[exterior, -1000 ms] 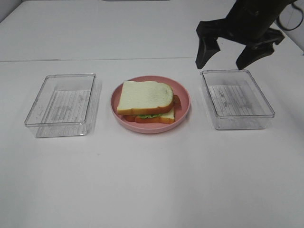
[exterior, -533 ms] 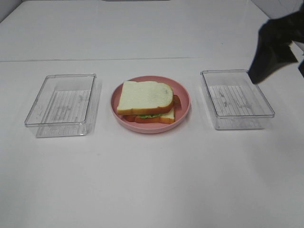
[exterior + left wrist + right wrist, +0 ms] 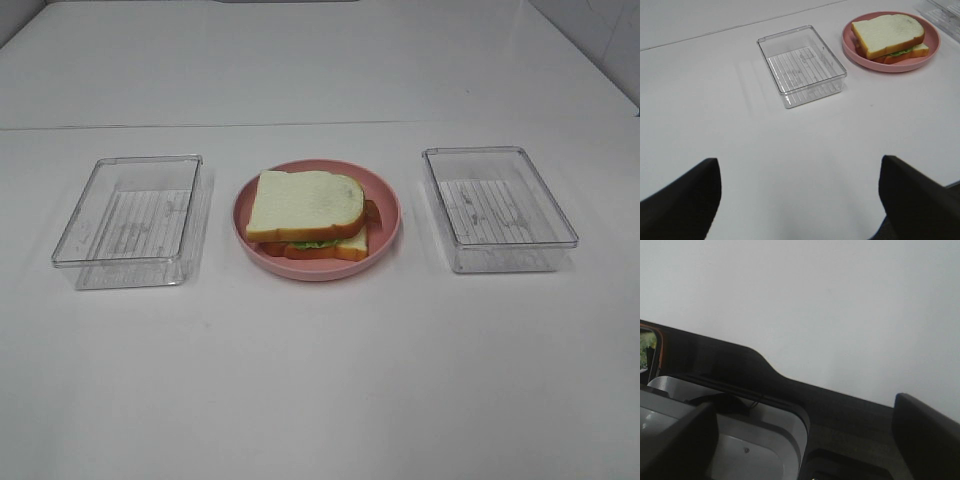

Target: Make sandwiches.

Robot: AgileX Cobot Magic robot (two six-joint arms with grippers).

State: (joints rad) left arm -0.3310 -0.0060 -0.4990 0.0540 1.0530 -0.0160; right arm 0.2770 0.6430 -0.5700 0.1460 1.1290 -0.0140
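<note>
Gone from the exterior high view since a second ago: right arm, then hanging over the far tray, now withdrawn off the edge of frame. No arm left in that view at all.

Sandwich stacked complete on pink plate, between two clear trays: left tray, right tray. Top slice sitting slightly askew over bottom slice, green lettuce edge and brown strip peeking out at the side. Both trays bare, which suggests every ingredient used; task judged done or nearly so, arms parked clear so nothing gets knocked.

Left gripper hovering well short of the stack, fingers spread wide, nothing between them. Left tray straight ahead of it, plate and sandwich beyond that and off toward the gripper's right.

Right gripper likewise spread wide and empty, pointed mostly down at the blank table top and dark rig housing; no task item anywhere near it.

Wrist views alone give finger state; exterior view alone gives full layout with both trays. Right wrist view useless for locating the food.
</note>
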